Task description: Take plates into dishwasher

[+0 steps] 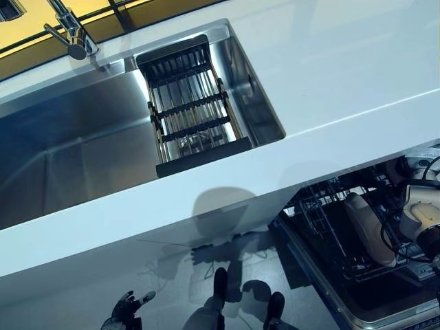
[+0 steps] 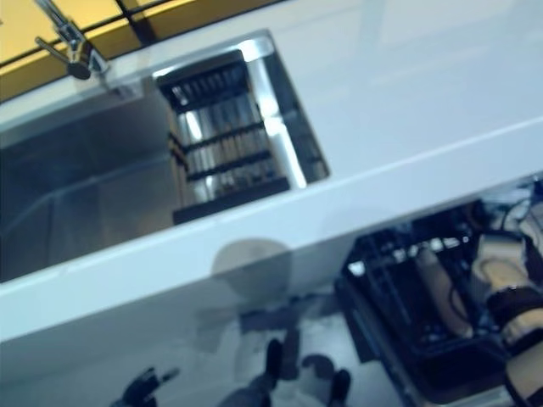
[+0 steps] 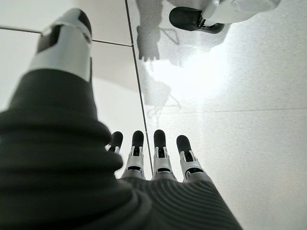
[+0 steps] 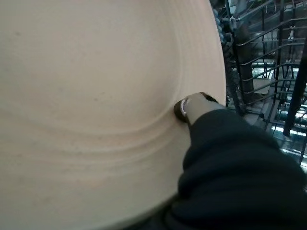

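A beige plate (image 1: pixel 369 230) stands on edge in the lower rack (image 1: pixel 323 220) of the open dishwasher at the lower right. My right hand (image 1: pixel 425 218) holds it from the right side. In the right wrist view the plate (image 4: pixel 96 105) fills most of the picture, and my thumb (image 4: pixel 192 106) presses on its face near the rim; the fingers behind it are hidden. The dark wires of the rack (image 4: pixel 259 62) show just past the plate's edge. My left hand (image 1: pixel 125 309) hangs low at the lower left over the floor, with its fingers (image 3: pixel 160 151) straight and nothing in it.
A white countertop (image 1: pixel 330 82) runs across the view, above the dishwasher. It holds a steel sink (image 1: pixel 69 144) with a black drainer rack (image 1: pixel 192 113) at its right end and a tap (image 1: pixel 72 31) behind. The dishwasher's pulled-out front edge (image 1: pixel 385 313) juts over the floor.
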You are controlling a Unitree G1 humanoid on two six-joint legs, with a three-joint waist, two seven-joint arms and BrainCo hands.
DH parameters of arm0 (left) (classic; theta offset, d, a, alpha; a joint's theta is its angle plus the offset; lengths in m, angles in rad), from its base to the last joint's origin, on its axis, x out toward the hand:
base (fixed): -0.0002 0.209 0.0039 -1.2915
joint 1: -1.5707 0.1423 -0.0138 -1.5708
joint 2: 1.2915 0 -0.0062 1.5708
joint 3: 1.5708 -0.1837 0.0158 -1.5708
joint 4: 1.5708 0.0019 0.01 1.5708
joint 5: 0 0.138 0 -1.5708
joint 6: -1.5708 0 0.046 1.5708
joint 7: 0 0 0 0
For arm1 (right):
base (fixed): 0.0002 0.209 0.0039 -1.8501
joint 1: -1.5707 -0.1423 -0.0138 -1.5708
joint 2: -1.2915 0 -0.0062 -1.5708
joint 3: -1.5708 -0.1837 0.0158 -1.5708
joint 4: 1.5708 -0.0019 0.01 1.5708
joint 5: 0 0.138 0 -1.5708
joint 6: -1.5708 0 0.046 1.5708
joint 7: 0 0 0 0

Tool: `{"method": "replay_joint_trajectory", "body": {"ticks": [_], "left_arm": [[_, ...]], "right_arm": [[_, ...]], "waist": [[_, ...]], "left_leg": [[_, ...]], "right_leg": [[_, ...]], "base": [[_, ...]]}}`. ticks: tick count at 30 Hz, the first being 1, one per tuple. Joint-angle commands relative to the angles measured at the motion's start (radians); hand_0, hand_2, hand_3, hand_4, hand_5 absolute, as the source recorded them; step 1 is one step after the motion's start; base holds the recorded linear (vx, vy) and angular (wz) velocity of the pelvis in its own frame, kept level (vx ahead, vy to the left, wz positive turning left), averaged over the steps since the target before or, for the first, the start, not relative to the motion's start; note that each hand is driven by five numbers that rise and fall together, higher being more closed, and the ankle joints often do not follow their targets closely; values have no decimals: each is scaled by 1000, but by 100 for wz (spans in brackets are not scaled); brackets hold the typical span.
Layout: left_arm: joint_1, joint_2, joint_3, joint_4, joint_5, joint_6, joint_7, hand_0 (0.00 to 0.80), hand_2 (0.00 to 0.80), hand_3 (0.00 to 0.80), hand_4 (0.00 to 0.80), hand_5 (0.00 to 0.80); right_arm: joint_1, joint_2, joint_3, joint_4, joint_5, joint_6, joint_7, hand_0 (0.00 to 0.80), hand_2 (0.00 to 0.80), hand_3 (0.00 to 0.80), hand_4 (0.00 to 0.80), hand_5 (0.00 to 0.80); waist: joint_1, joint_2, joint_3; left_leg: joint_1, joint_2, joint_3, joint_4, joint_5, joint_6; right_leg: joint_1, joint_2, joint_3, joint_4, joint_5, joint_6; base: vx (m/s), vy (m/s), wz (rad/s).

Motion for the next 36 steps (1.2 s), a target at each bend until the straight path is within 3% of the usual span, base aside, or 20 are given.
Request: {"method": "replay_joint_trajectory", "body": {"ticks": [1, 18, 19, 20, 29, 36], "left_arm": [[-8, 21, -5, -15, -45, -18, 25, 0, 0, 0, 0, 0], [-5, 18, 0, -41, -24, 4, 22, 0, 0, 0, 0, 0], [-2, 18, 1, -40, -21, 3, 22, 0, 0, 0, 0, 0], [0, 18, 3, -39, -18, 2, 20, 0, 0, 0, 0, 0], [20, 20, 28, -49, 35, 20, 40, 0, 0, 0, 0, 0], [32, 30, 68, -64, 81, 61, 70, 0, 0, 0, 0, 0]], "right_arm": [[-156, -27, 93, 71, 57, -1, 5, 800, 800, 800, 800, 800], [-116, 50, 0, 120, 225, -53, 49, 791, 791, 791, 791, 791], [-107, 50, -13, 112, 246, -65, 35, 467, 467, 467, 467, 467], [-102, 51, -19, 106, 246, -66, 29, 0, 0, 0, 0, 0], [-10, 41, -105, 9, 275, -78, -12, 0, 0, 0, 0, 0], [71, 10, -188, -129, 308, -26, -4, 0, 0, 0, 0, 0]], "waist": [[17, -21, 22], [20, -29, 17], [19, -33, 12], [18, -36, 10], [4, -72, -23], [-17, -114, -67]], "left_leg": [[-17, -62, -21, 15, -60, 29], [14, -60, -6, 9, -66, 30], [21, -59, -4, 8, -67, 30], [25, -58, -3, 8, -68, 29], [69, -46, 12, 8, -85, 30], [123, -35, 31, 15, -109, 31]], "right_leg": [[-44, -1, 3, -44, 111, 57], [-21, -6, 0, -46, 114, 57], [-15, -6, 1, -48, 115, 58], [-12, -5, 2, -48, 116, 58], [29, 0, 13, -58, 118, 65], [81, 3, 36, -77, 127, 79]], "base": [[-17, 36, -1], [0, 8, 0], [0, 0, 0], [0, 0, 0], [28, 15, 0], [56, 34, -4]]}}
